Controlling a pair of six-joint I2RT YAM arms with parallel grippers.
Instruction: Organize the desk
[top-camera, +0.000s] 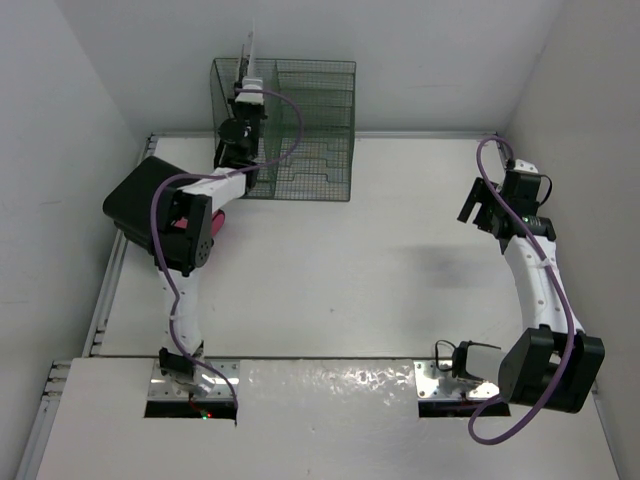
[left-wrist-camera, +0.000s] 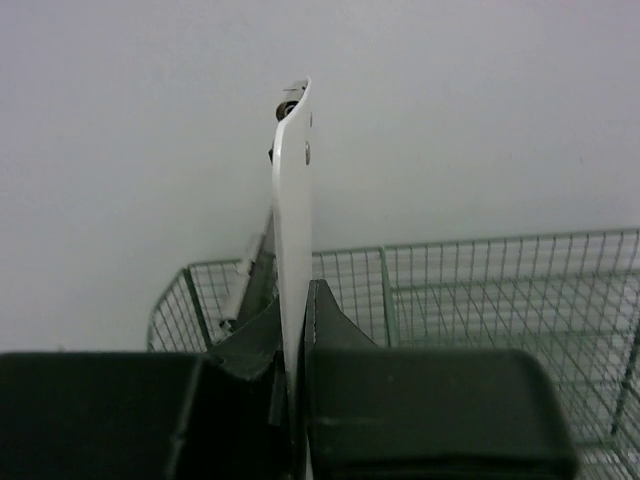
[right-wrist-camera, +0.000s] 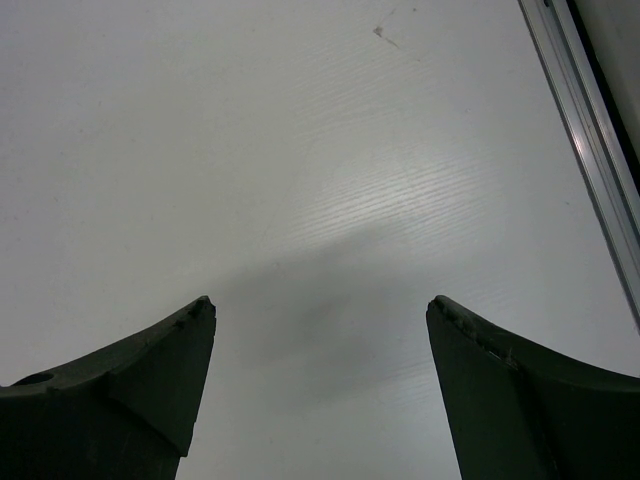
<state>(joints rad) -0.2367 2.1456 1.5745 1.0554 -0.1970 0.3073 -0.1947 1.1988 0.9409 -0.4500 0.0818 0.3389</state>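
The white surface (top-camera: 330, 260) fills the floor of the walled enclosure, with rails along its edges. At its far side, against the back wall, stands a dark wire-mesh basket (top-camera: 310, 150). The left arm reaches over the basket's left end. The left pincer (top-camera: 244, 100) is clamped on a thin white flat piece (left-wrist-camera: 292, 220), held upright and edge-on above the mesh. The right arm bends along the right side. The right pincer (top-camera: 481, 207) hangs over bare surface with its jaws wide apart.
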